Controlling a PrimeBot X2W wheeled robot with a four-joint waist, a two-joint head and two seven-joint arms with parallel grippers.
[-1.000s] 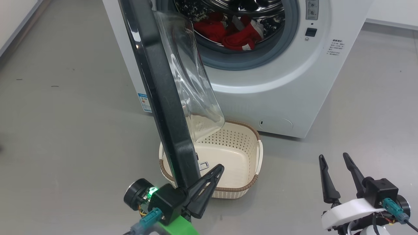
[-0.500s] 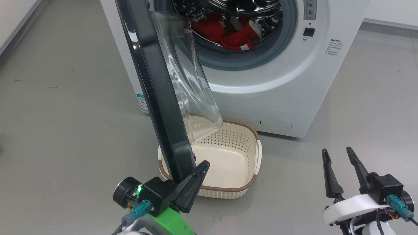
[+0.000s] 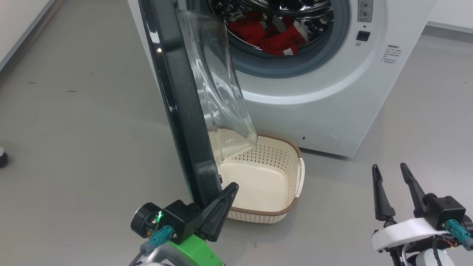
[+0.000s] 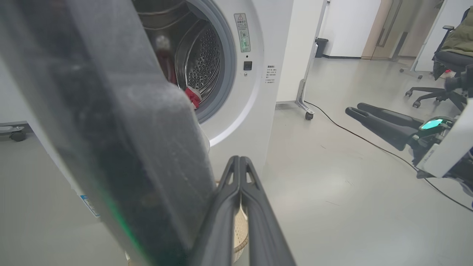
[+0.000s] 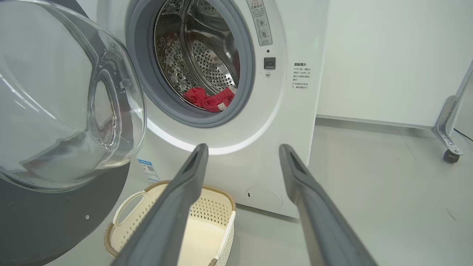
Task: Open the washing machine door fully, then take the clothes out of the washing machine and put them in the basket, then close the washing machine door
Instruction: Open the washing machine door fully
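Observation:
The white washing machine [image 3: 325, 99] stands at the top with its drum open. The red clothes [image 3: 273, 35] lie inside the drum, and show as the clothes [image 5: 208, 99] in the right wrist view. The washing machine door [image 3: 184, 111] hangs partly open, edge-on, with its glass bowl [image 3: 221, 92] bulging to the right. My left gripper [image 3: 231, 190] is shut, its fingers resting against the inner side of the door's lower rim. The cream basket [image 3: 295, 177] sits on the floor below the drum, partly behind the door. My right gripper [image 3: 389, 168] is open at the lower right, holding nothing.
Grey floor lies on both sides of the machine. A small black caster [image 3: 3, 157] sits at the far left. In the left wrist view a black cable [image 4: 369, 144] crosses the floor, with a wheeled stand leg [image 4: 305, 107] and an office chair [image 4: 439, 74] behind.
The left gripper has drawn slightly left with the door's lower rim, and the door stands a little wider over the basket. The camera has shifted. The right gripper stays open.

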